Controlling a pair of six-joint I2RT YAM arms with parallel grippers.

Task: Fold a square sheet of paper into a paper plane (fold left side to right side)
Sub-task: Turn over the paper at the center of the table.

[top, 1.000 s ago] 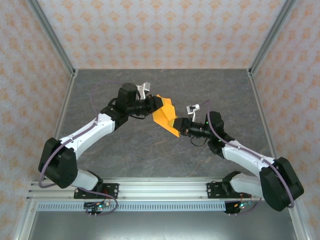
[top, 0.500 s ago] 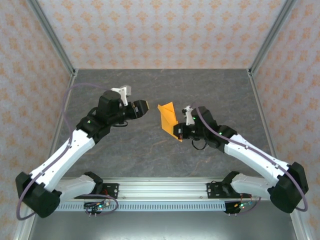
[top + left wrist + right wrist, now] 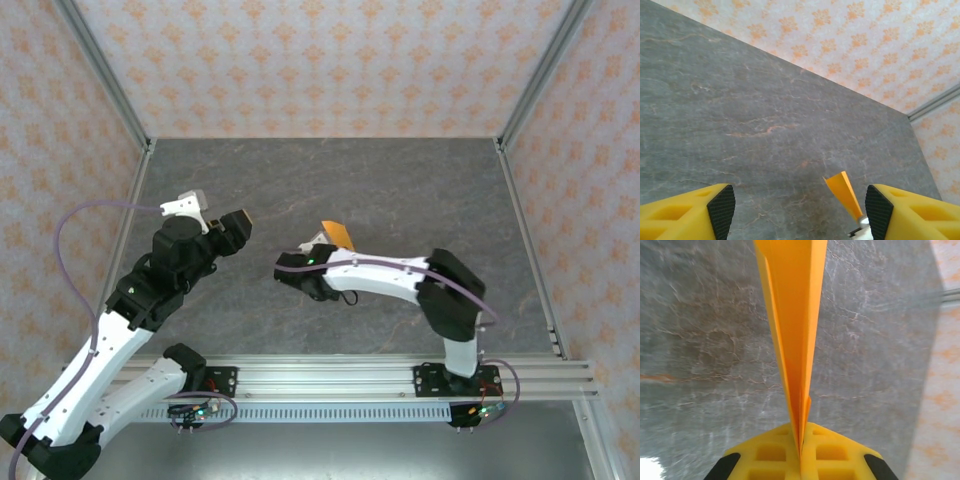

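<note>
Clamping the paper plane (image 3: 795, 315) by one thin folded edge, my right jaws risked letting it slip or crumple; my left jaws gaped empty.

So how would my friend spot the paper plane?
Look at the grey table between the patterned walls. Near its middle, the right gripper pinches the paper plane. It's the one bright-orange folded thing, thin and pointed.
</note>
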